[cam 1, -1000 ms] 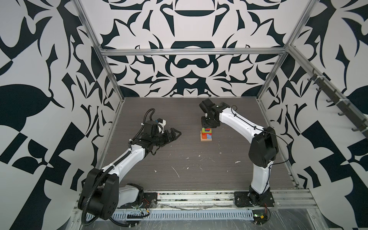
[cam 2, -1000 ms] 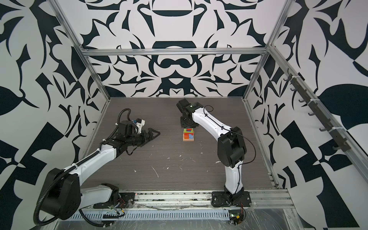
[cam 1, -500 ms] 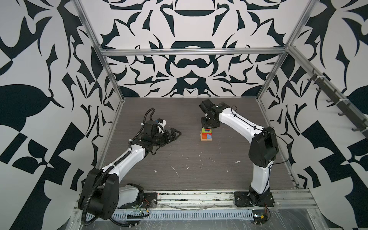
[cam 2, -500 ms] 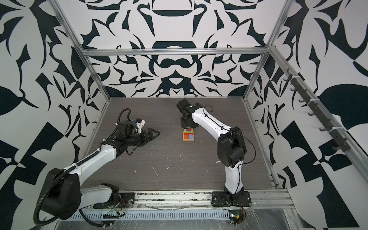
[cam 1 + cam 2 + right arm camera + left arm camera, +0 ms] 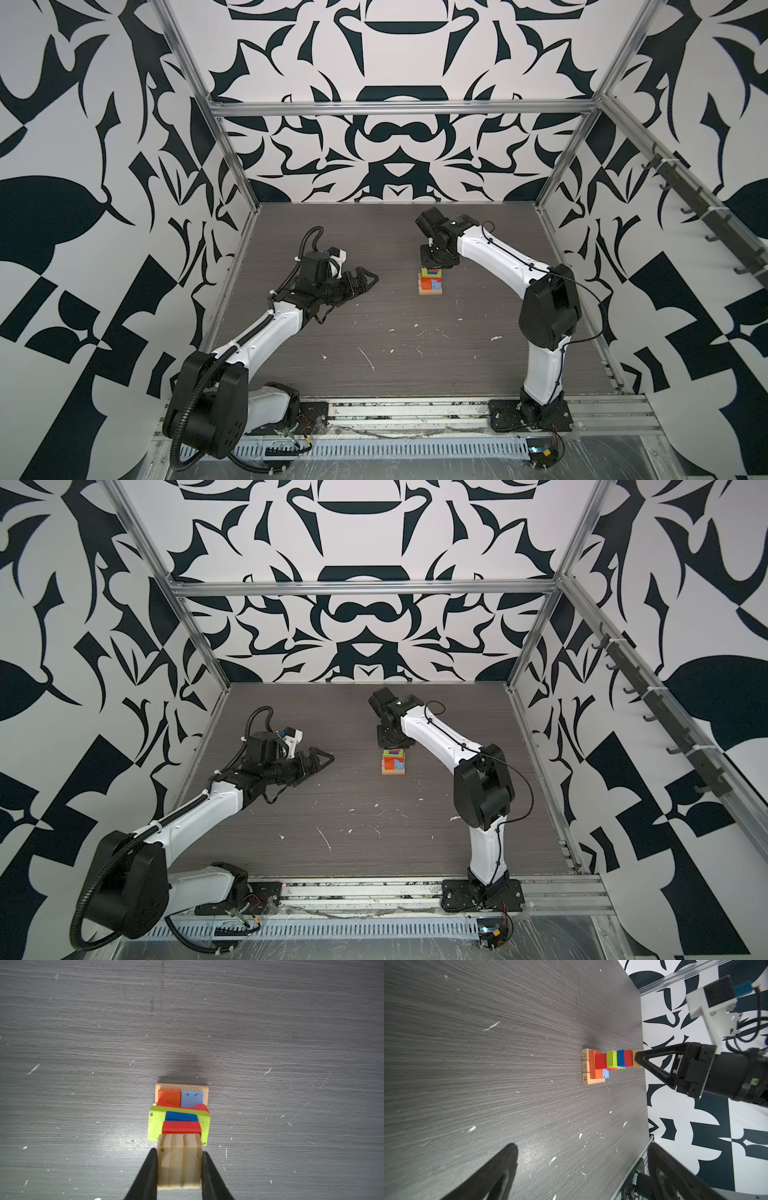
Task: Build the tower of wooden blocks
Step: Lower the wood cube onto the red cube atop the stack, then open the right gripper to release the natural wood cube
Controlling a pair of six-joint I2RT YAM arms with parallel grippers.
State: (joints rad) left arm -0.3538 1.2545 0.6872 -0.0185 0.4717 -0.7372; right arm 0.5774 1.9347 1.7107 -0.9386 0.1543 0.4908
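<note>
Two arms: right pincer (image 5: 179, 1152) vertical, tight on tan block (image 5: 178, 1167); left pincer (image 5: 371, 277) agape.

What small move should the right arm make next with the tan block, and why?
Probably open the right end effector slightly to release the tan block: in the left wrist view it seems to rest on the red block topping the tower, and the jaws clamp its sides.

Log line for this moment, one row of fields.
right gripper: shut on tan block, set atop wood block tower | left gripper: open, empty
</note>
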